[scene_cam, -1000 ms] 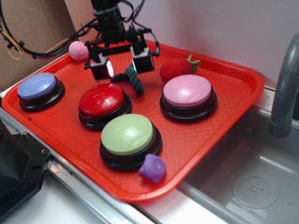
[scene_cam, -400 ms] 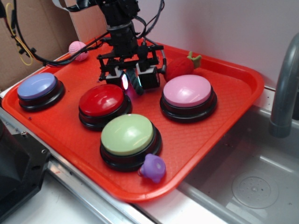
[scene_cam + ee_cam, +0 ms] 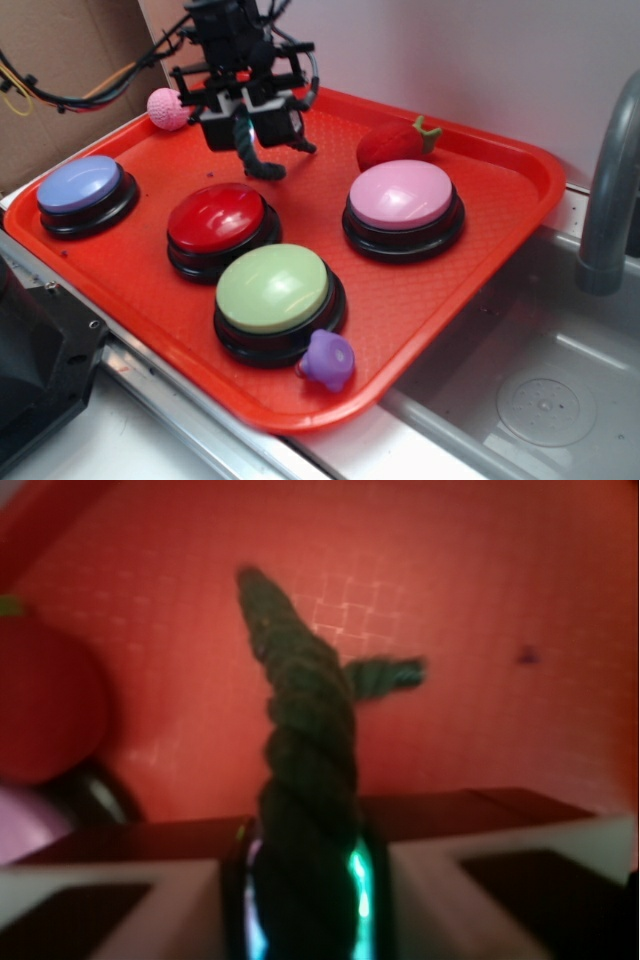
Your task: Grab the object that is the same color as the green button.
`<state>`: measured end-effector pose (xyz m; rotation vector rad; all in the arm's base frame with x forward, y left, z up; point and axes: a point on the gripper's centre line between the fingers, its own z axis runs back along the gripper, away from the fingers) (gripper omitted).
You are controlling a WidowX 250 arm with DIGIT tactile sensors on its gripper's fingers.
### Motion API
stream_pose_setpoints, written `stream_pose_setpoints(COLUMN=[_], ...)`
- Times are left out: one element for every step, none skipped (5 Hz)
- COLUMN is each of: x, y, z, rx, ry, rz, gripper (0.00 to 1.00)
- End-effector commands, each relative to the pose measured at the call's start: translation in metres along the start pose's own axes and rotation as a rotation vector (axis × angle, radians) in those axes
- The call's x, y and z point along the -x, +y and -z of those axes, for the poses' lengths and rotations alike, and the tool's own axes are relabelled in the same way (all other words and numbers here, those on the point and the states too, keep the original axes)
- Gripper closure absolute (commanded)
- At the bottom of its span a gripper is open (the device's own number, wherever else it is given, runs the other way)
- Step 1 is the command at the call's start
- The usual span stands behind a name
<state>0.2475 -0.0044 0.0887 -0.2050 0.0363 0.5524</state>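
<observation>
1. The gripper (image 3: 245, 118) is clamped on 1 end of the dark green rope toy (image 3: 250, 148), which hangs from the jaws above the back of the red tray (image 3: 520, 200), behind the red button (image 3: 218, 216).
2. In the wrist view the rope toy (image 3: 300, 780) sits pinched between the 2 pads (image 3: 455, 880), with its free ends sticking out above.
3. Its colour answers to the green button (image 3: 272, 288) at the tray's front.
4. Judgement: keep the squeeze firm, since only 1 end is held and twisted rope can slip.
5. Lift straight up, clear of the strawberry (image 3: 395, 145) and pink ball (image 3: 166, 108).
</observation>
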Motion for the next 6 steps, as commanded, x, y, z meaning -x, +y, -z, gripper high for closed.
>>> stream_pose_setpoints(x=[0.002, -0.005, -0.026, -0.038, -0.04, -0.038], y=[0.014, 0.045, 0.067, 0.073, 0.072, 0.064], z=[-0.077, -0.108, -0.115, -0.128, -0.132, -0.127], rx=[-0.053, -0.085, -0.159, -0.203, -0.239, -0.25], ry=[-0.119, -0.199, -0.247, -0.273, -0.265, -0.237], rz=[0.188, 0.191, 0.232, 0.257, 0.218, 0.237], gripper=[1.0, 1.0, 1.0, 1.0, 1.0, 1.0])
